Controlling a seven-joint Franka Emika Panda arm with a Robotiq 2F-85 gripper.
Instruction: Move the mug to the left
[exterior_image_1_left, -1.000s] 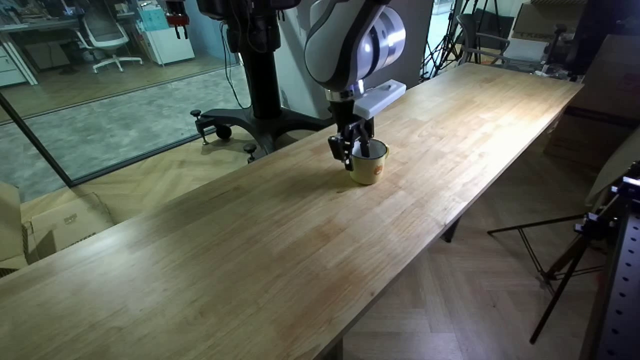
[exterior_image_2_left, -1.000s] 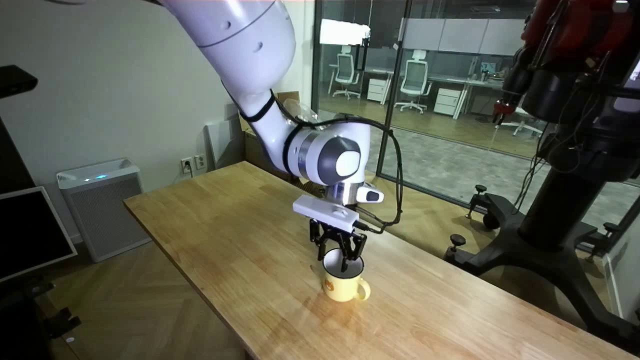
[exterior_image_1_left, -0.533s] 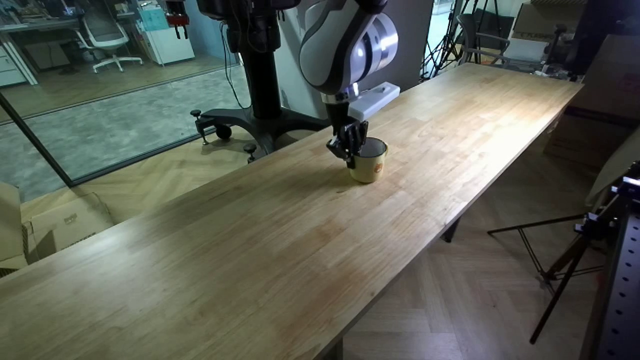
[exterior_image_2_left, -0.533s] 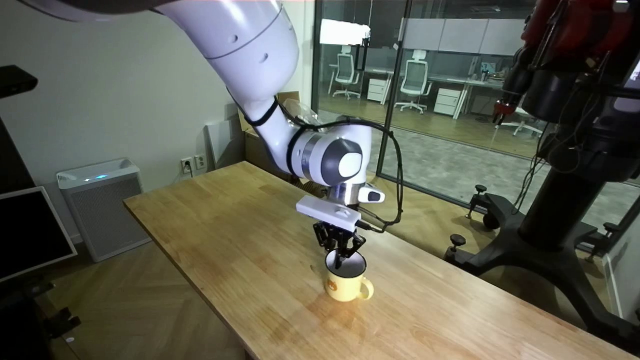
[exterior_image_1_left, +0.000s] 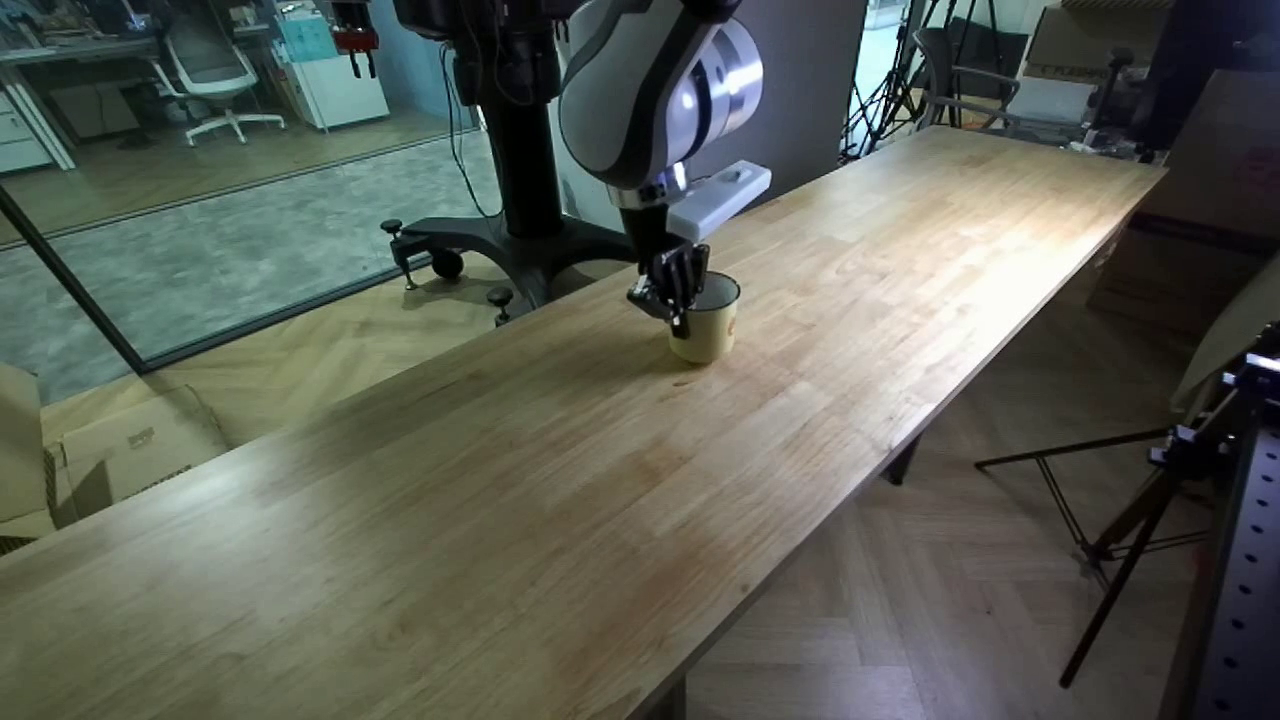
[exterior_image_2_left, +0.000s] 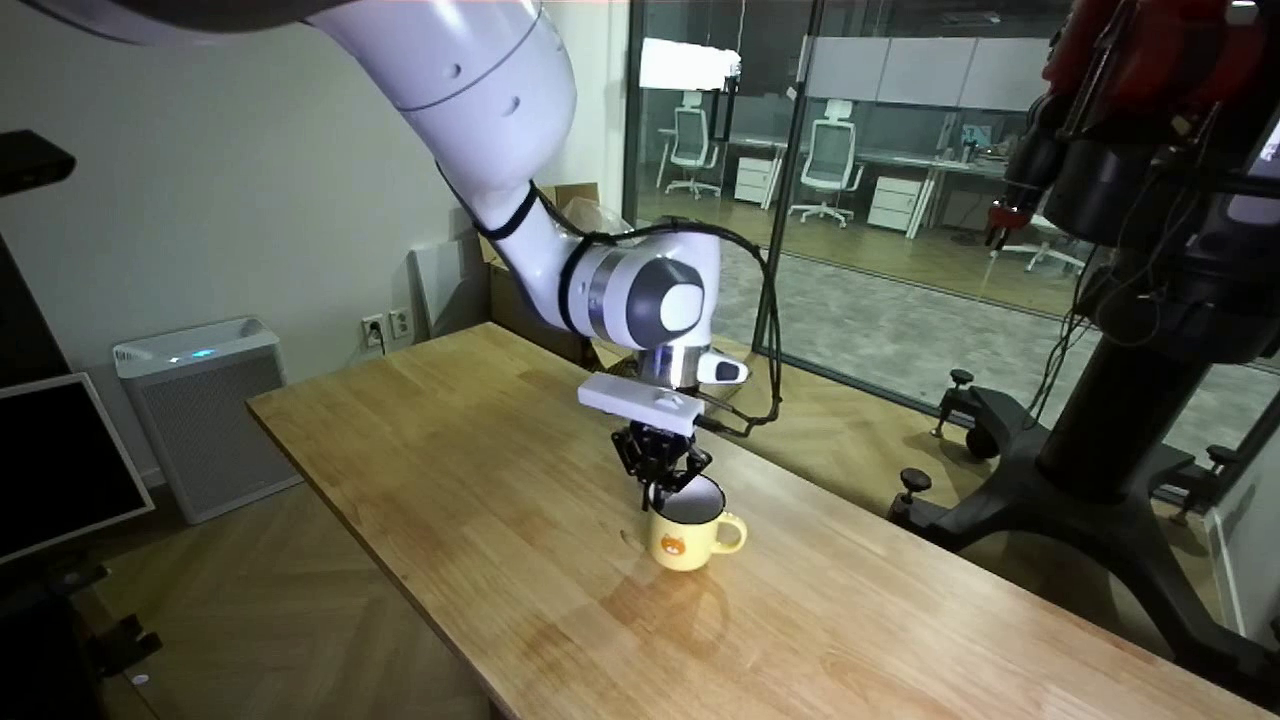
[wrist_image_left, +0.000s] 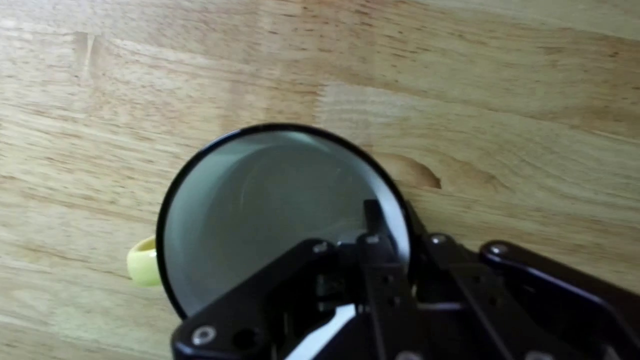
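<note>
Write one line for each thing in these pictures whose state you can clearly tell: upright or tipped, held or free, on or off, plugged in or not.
Mug: upright, gripped; contact with the table is unclear.
End effector: shut on the mug's wall, one finger inside, one outside.
Air purifier: standing, blue light lit, so probably on.
Plug: in the wall socket.

The bent arm (exterior_image_2_left: 480, 130) points its hand (wrist_image_left: 391, 215) downward, fingers (wrist_image_left: 382, 254) nearly together.
</note>
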